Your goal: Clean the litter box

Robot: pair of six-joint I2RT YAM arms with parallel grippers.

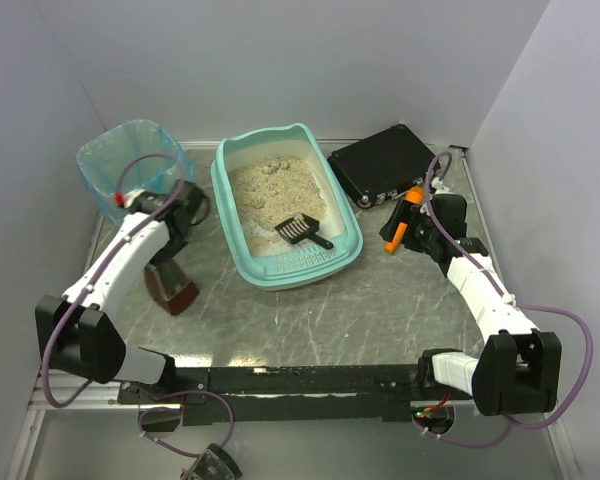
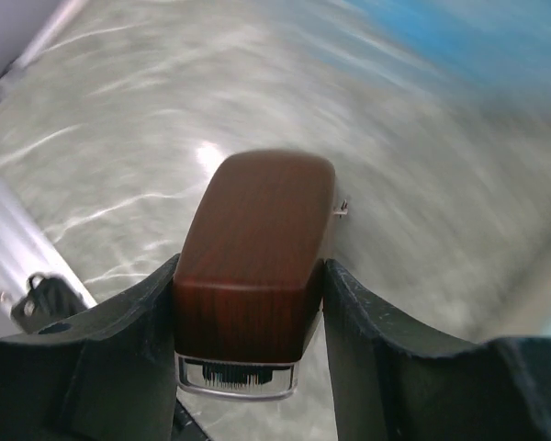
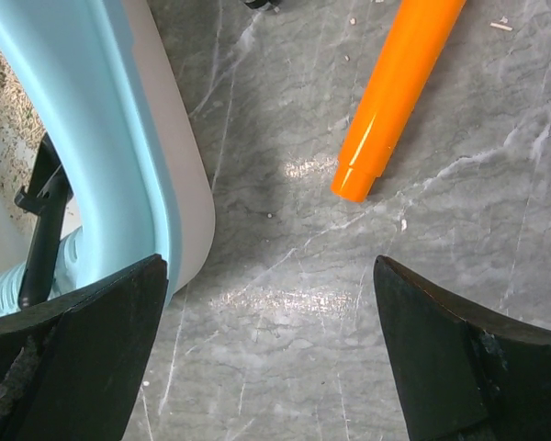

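The teal litter box with beige litter stands at the table's middle back, and a black scoop lies in its near end. To its left, my left gripper is shut on a brown wood-look brush held above the table. The left wrist view shows both jaws pressed against the sides of the brush, bristles under a clear base. My right gripper hangs open over bare table to the right of the box. Between its jaws is nothing; the box rim and scoop handle lie to its left.
A white bin with a blue bag stands at the back left, close behind my left arm. A black case sits at the back right. An orange handle lies on the table just ahead of my right gripper.
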